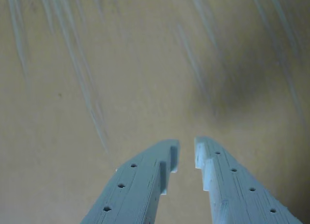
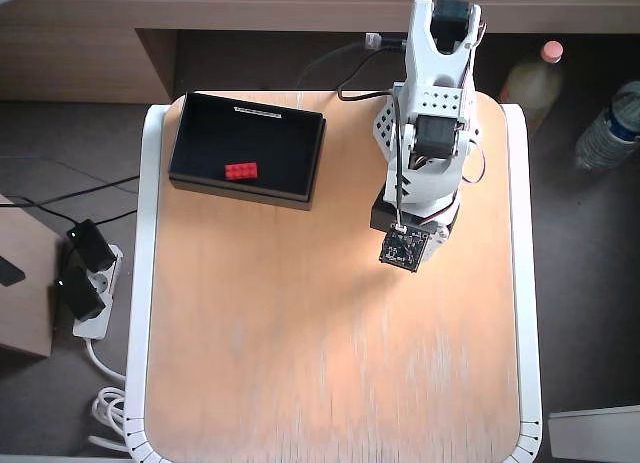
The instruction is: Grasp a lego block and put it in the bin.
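Wide wooden bench (image 2: 330, 363), mostly bare. Black bin (image 2: 200, 133) at the upper left in the overhead view, red lego block (image 2: 241, 170) lying inside it: task seemingly done. Pincer (image 1: 186, 154) over bare wood, nearly pressed together with a thin gap, pinching nothing.

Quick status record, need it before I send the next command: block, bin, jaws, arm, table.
block: red lego block lies inside the bin, on its floor
bin: black bin at the table's far left corner in the overhead view, white strip on its far rim
jaws: gripper nearly closed, a narrow gap, nothing between them
arm: folded over the table's right half in the overhead view, away from the bin
table: wooden top, white edge
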